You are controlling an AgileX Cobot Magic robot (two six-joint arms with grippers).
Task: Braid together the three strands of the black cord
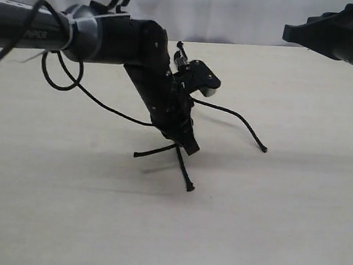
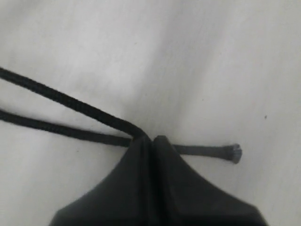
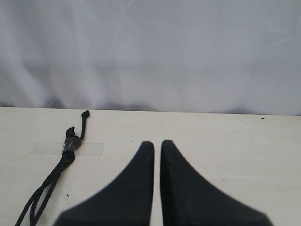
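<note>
Left gripper pinches one strand; right idle.
Exterior: left gripper (image 1: 186, 144) low at table (image 1: 279, 224) centre, three strands (image 1: 236, 114) splayed; right gripper (image 1: 320, 32) raised far right. Left wrist: fingers (image 2: 134, 183) clamped on strand (image 2: 70, 101); drag low across the middle one. Right wrist: fingers (image 3: 136, 188) nearly touching, empty; taped knot (image 3: 70, 143) far side.

Black cord (image 3: 66, 157) (taped down) splays three strands (image 1: 184, 169), unbraided.

Two arms are showing, left arm (image 1: 110, 34) and right arm (image 1: 335, 31), bearing two grippers, left gripper (image 2: 153, 140) and right gripper (image 3: 157, 143). One cord (image 3: 59, 168) is splitting into three strands (image 1: 238, 117), one tape strip (image 3: 91, 149) is crossing it, one table (image 1: 279, 224) is lying beneath.
</note>
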